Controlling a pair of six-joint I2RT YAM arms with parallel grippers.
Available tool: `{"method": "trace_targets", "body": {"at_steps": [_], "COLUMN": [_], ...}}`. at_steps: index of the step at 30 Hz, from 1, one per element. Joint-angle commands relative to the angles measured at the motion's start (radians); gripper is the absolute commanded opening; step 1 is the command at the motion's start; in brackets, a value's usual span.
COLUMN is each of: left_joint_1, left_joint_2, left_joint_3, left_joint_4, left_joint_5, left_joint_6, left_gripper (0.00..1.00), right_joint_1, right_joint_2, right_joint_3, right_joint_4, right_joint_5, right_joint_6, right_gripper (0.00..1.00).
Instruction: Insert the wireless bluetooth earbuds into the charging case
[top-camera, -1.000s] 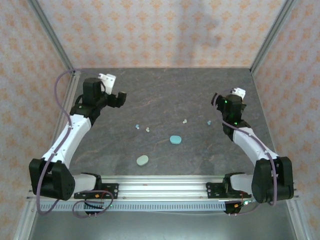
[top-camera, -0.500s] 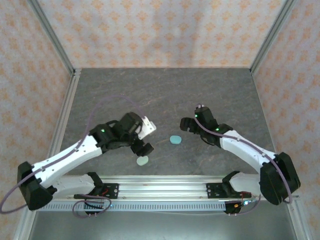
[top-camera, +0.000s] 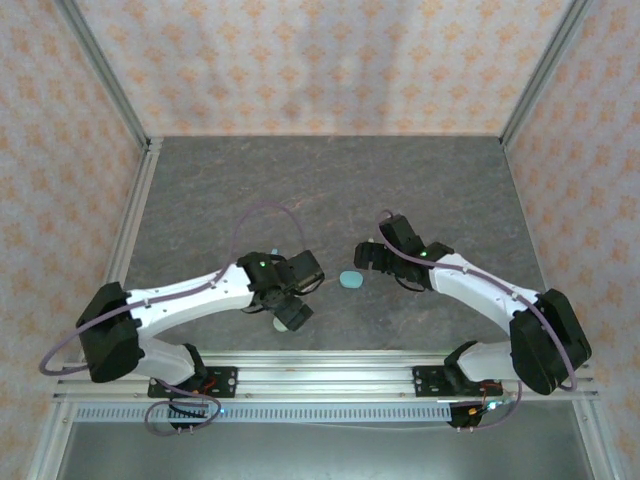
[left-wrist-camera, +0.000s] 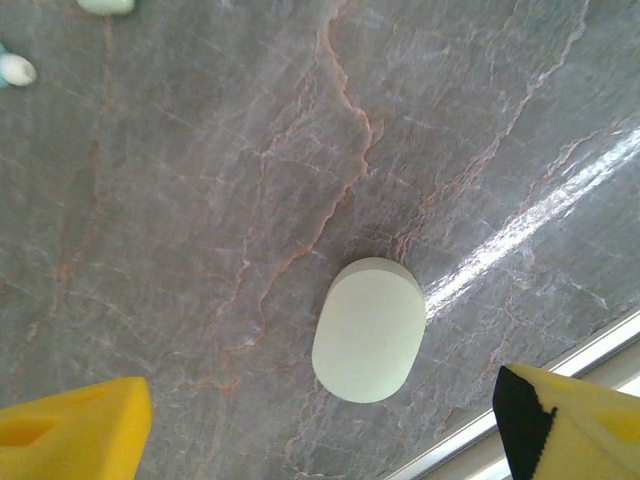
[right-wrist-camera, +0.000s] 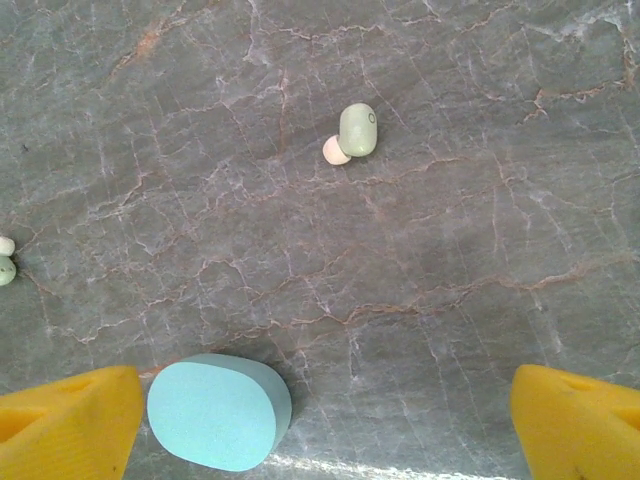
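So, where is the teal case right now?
The teal case lies near the table's middle, just beside the open right gripper; the right wrist view shows it next to one yellow fingertip.

A fixed camera high behind the near edge looks down over the whole grey stone table (top-camera: 330, 180), while each wrist camera faces straight down at close range, the left over the pale mint case (left-wrist-camera: 368, 329), the right over the teal case (right-wrist-camera: 219, 410), both patches lying near the overhead view's centre.
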Motion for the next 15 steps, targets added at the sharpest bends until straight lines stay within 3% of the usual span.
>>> {"method": "trace_targets", "body": {"at_steps": [1, 15], "left_joint_1": [-0.004, -0.001], "left_joint_2": [0.042, 0.125], "left_joint_3": [-0.037, -0.099], "left_joint_4": [0.026, 0.091], "left_joint_5": [0.075, 0.059], "left_joint_6": [-0.038, -0.086], "left_gripper": [0.88, 0.83], "right_joint_1": [0.005, 0.004], "right_joint_2": [-0.006, 0.023], "right_joint_3": [0.031, 0.049], "right_joint_4": [-0.048, -0.033], "right_joint_5": [0.022, 0.021], "right_joint_6": [-0.01, -0.018], "right_gripper": [0.94, 0.95]}}
